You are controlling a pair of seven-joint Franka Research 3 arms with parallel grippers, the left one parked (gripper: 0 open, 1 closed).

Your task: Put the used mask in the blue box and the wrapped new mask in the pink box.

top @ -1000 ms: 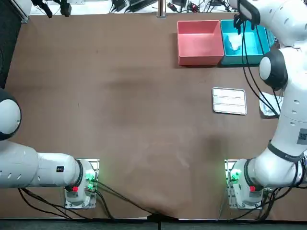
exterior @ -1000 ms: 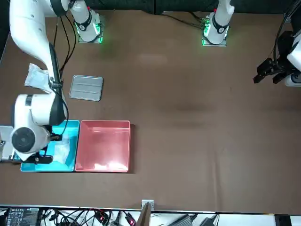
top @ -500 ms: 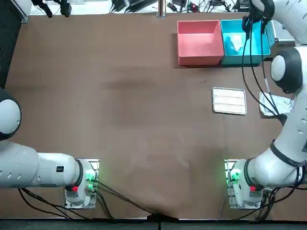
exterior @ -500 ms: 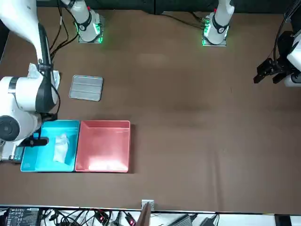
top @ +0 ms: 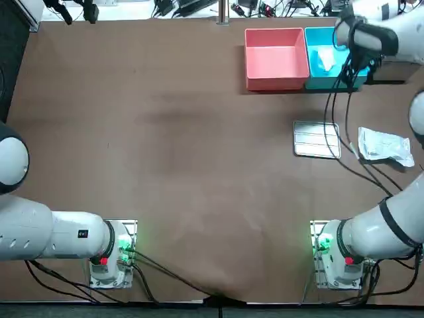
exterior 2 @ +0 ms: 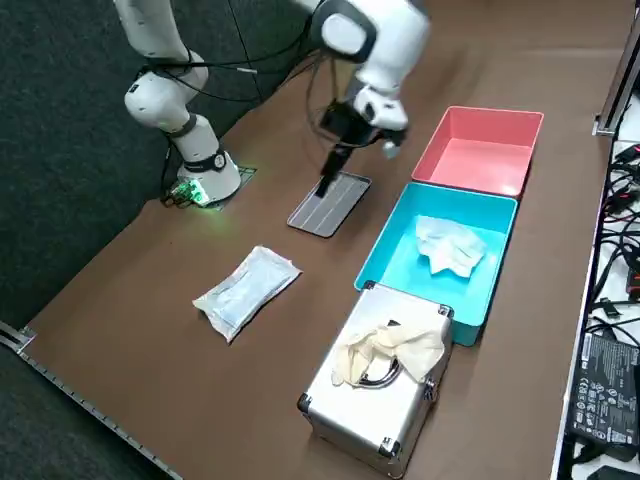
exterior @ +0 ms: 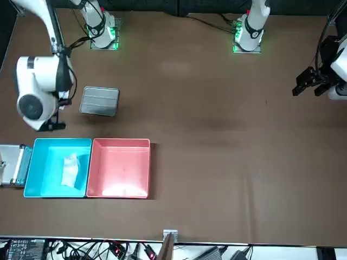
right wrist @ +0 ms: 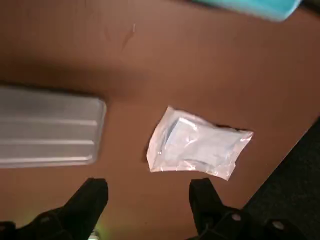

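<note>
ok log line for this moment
used mask: in blue box | wrapped new mask: on table | pink box: empty | right hand: open, empty, above table

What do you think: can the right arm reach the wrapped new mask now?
Probably yes: the right gripper hangs open and empty; the wrapped new mask lies uncovered, apart from the metal plate.
</note>
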